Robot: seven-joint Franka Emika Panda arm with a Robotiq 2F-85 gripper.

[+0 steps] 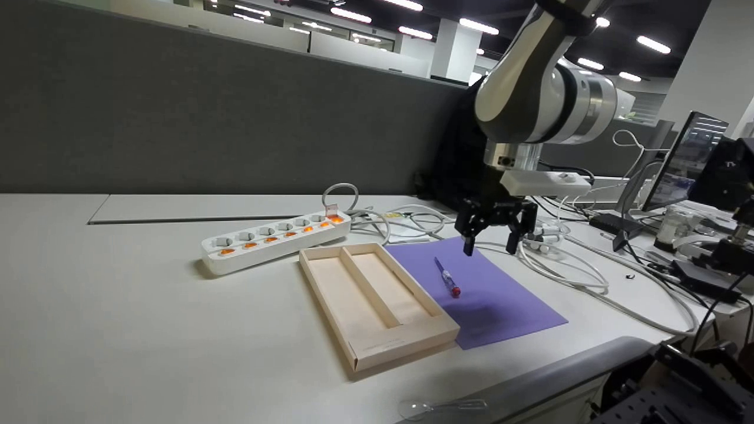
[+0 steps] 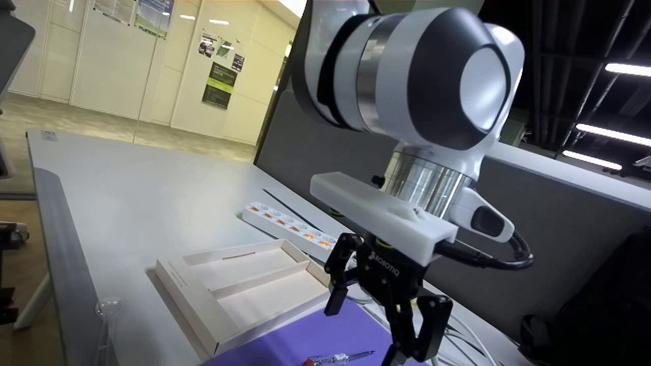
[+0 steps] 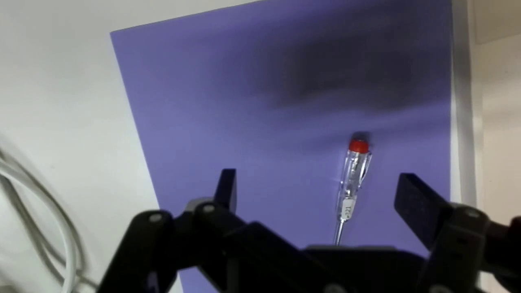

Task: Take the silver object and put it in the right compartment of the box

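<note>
The silver object is a small tester screwdriver with a silver shaft, clear handle and red cap; it lies on the purple sheet in both exterior views and in the wrist view. The pale wooden box lies beside the sheet; it also shows in an exterior view and at the wrist view's right edge. Its right compartment borders the sheet and holds nothing. My gripper is open and empty above the sheet, the screwdriver between its fingers in the wrist view. The shaft tip is hidden there.
The purple sheet lies flat right of the box. A white power strip stands behind the box. White cables run behind and beside the sheet. A clear plastic spoon lies near the table's front edge. A grey partition stands behind.
</note>
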